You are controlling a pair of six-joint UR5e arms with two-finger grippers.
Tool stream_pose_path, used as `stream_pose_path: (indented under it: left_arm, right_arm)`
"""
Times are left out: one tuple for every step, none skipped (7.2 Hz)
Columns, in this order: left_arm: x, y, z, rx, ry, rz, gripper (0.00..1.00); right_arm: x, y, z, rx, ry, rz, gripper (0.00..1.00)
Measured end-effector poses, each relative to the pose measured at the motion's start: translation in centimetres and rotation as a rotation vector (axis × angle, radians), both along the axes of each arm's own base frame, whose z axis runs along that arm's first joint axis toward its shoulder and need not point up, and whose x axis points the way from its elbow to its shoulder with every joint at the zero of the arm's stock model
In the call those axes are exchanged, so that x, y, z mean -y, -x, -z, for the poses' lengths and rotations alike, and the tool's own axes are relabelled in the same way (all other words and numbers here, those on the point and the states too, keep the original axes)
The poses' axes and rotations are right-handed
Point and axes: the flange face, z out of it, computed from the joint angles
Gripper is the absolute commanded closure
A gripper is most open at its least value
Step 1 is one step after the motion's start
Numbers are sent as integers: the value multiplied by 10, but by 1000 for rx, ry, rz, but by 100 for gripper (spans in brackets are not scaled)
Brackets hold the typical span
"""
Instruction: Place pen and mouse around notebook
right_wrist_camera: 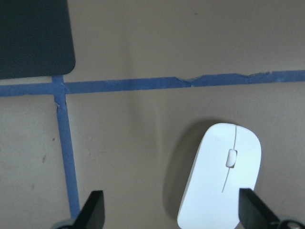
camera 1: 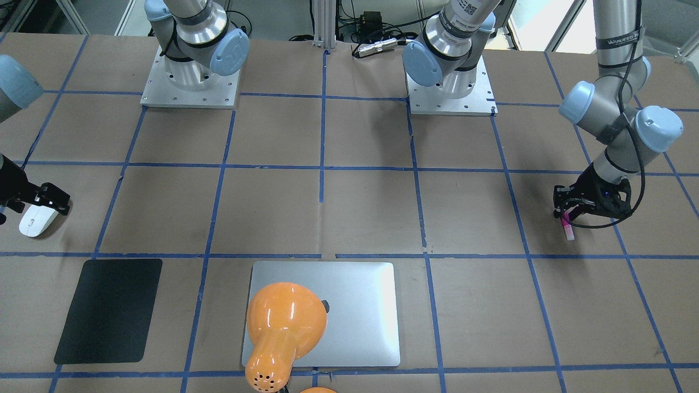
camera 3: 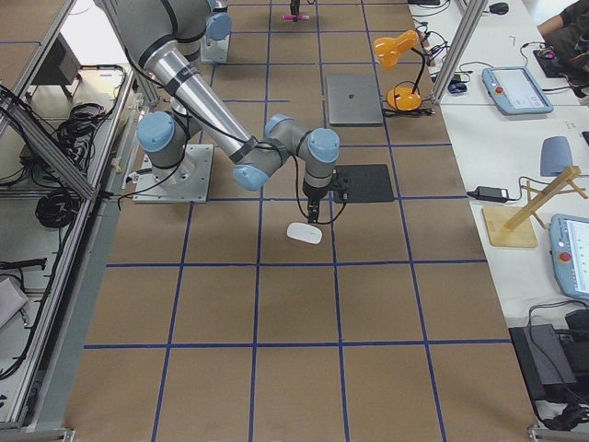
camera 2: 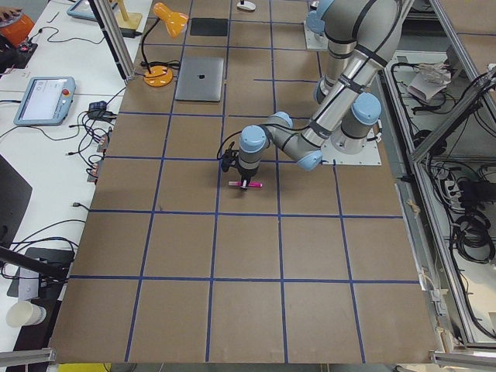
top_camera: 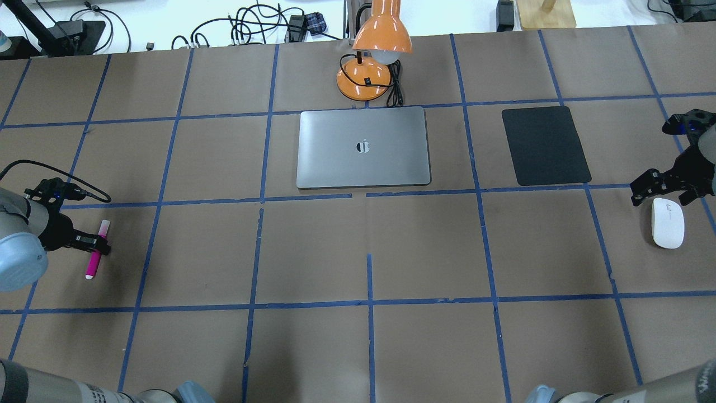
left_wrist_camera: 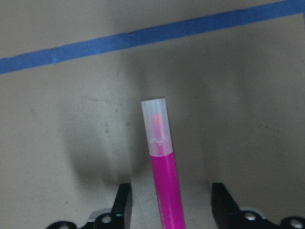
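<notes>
Pen and mouse at opposite table ends — notebook well apart

The paper-covered table shows the notebook flat at upper centre, the orange lamp just above it, the black mat right of it, the mouse far right and the pen far left.

A small dark logo sits centred on the notebook.

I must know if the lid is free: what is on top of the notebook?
Nothing lies on the notebook; the overhead view shows only its logo. In the front-facing view the orange lamp hides part of the lid.
</notes>
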Motion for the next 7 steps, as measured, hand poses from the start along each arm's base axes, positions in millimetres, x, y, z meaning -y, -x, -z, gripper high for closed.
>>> stream_pose_path:
  left_arm:
    - [0,0,0,0,1,-3,100]
    - [0,0,-1,0,0,-11,100]
    - [0,5,-4,-5,-12,-60,100]
    - [1,21,-9,-17,-43,-166,100]
    - [8,52,-19,-24,-69,-280,100]
    - [16,92,-30,-27,-82,-408,100]
    - [24,138,-39,-27,-80,-549,100]
  right_arm:
    - [1,2,0,-4,4,-7,0]
    - [3,4,-2,-7,7,-9,0]
    - [5,5,-5,-9,11,-11,0]
    - [7,7,-8,-13,17,-12,0]
    - [10,9,-11,-18,22,-14,0]
    - [12,11,-14,-20,25,-16,0]
    - [13,12,-16,-21,27,-17,0]
